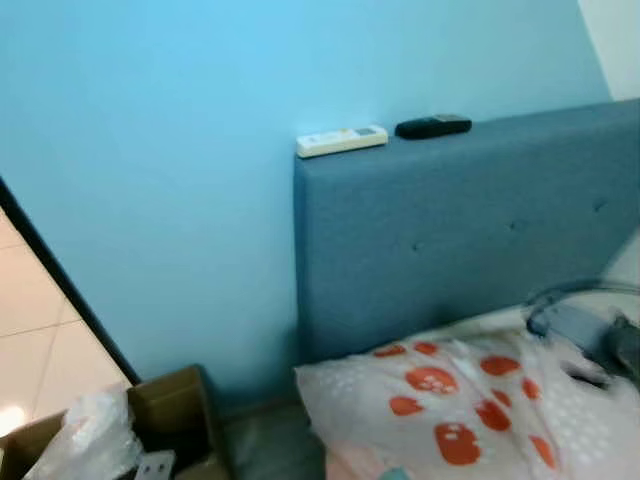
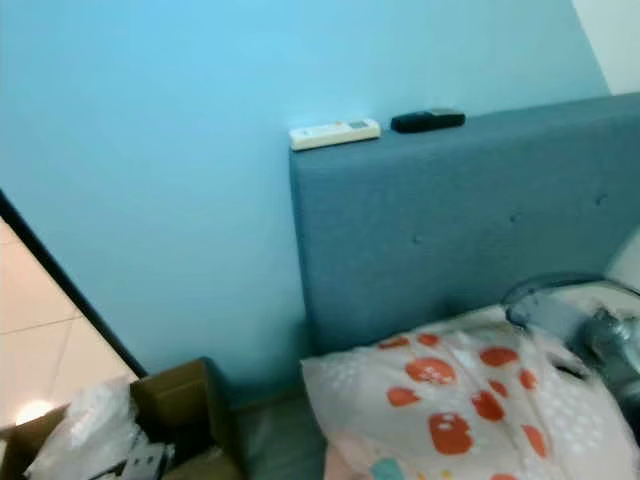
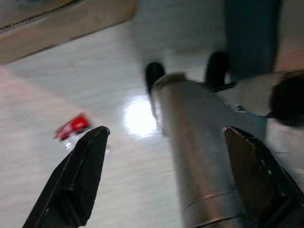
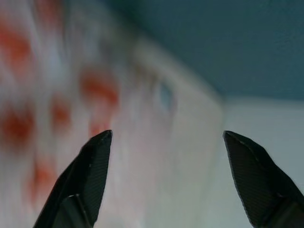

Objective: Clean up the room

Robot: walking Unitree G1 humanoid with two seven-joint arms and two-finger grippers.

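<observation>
Head views: a white remote [image 1: 342, 140] and a black remote [image 1: 433, 126] lie side by side on top of the blue headboard [image 1: 470, 230]; a red-spotted pillow [image 1: 450, 400] lies below, and a cardboard box [image 1: 170, 410] stands near left.

Left wrist view: the left gripper [image 3: 166, 180] is spread above pale floor, near a red wrapper [image 3: 71, 127].

Right wrist view: the right gripper [image 4: 166, 175] is spread over the pillow.

light blue wall [image 1: 160, 150] behind a blue padded headboard [image 1: 460, 230] — pale tiled floor [image 1: 30, 340] at left.
</observation>
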